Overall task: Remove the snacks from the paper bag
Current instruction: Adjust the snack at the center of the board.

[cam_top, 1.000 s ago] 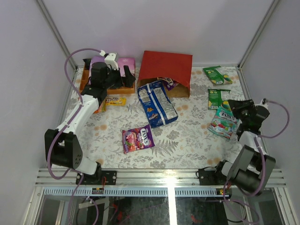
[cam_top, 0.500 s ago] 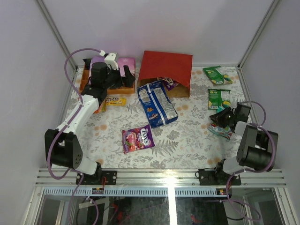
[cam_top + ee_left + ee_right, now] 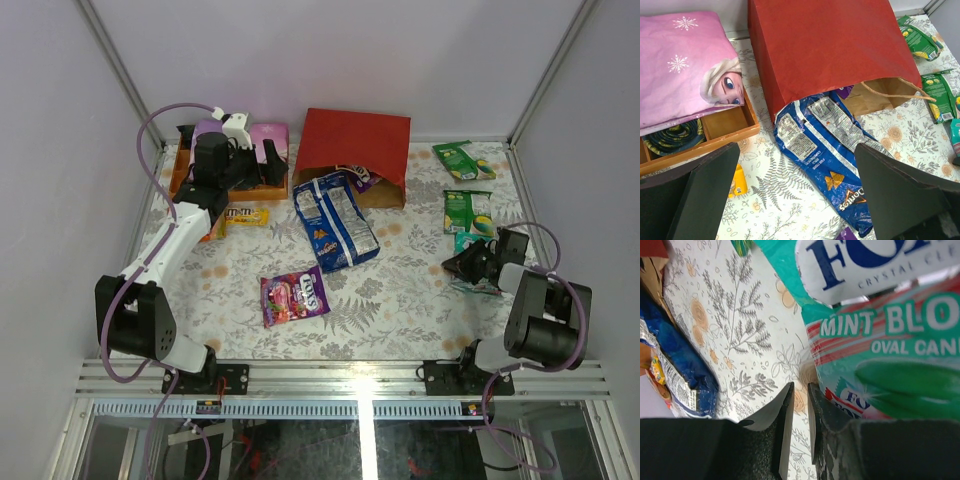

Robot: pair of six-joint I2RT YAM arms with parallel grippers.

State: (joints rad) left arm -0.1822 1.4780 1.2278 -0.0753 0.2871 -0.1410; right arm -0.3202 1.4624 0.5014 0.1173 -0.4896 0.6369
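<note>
The blue chip bag (image 3: pixel 825 150) lies across the mouth of the paper bag (image 3: pixel 825 50), blocking entry; nearer tablecloth (image 3: pixel 400 295) holds a purple candy bag.

The left arm (image 3: pixel 170 240) is extended far forward along the left side. The left gripper (image 3: pixel 796 150) is held with its jaws spread fully wide. The right arm (image 3: pixel 535 305) is folded low near its base. The right gripper (image 3: pixel 799 405) is pointed leftward, with only a slim gap between its jaws.
</note>
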